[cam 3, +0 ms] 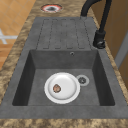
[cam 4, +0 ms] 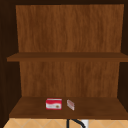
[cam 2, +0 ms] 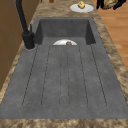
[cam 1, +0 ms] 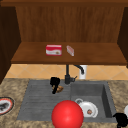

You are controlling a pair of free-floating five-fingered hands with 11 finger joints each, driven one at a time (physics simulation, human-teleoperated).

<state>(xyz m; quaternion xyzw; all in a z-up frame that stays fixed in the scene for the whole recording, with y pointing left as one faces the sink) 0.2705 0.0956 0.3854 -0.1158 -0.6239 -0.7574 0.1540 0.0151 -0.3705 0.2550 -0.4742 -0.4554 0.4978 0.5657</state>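
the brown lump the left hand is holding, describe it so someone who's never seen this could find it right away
Start at the grey sink and find the black faucet at its back edge. Just left of the faucet base, over the ribbed drainboard, the left hand curls round a small brown lump. It is far smaller and duller than the big red ball in front.

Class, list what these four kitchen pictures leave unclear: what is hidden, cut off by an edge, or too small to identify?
- Front view: the red ball covers part of the sink and of the white plate.
- Front view: the right hand is cut by the bottom edge; its fingers are unclear.
- Front view: the left hand curls round a small brown thing, too small to identify.
- Left side view: a hand holding a brown lump is cut by the top edge.
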